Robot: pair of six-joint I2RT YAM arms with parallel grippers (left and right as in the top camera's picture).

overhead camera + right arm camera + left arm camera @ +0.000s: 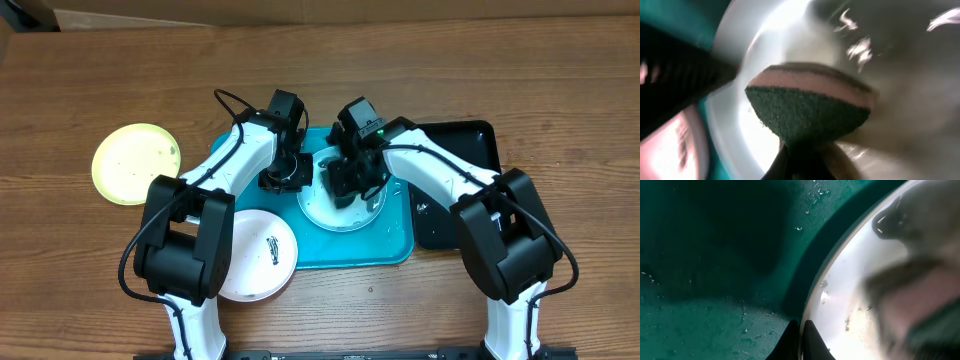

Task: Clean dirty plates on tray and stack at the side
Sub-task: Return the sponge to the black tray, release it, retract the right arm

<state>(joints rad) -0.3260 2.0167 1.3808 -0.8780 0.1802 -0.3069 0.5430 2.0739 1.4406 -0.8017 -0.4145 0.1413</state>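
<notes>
On the turquoise tray [395, 245] lies a light blue plate [335, 215]. My left gripper [288, 178] is shut on that plate's left rim; in the left wrist view its gripper [801, 340] pinches the pale rim [840, 295] over the wet tray [715, 280]. My right gripper [350, 182] is shut on a sponge [810, 107], green pad and pink layer, pressed onto the plate [755, 45]. A white plate [250, 262] with a dark smear lies over the tray's front-left corner. The yellow-green plate [135, 163] rests on the table to the left.
A black tray [465, 150] lies against the turquoise tray's right side, partly under my right arm. The wooden table [560, 90] runs round both trays. Water drops speckle the turquoise tray.
</notes>
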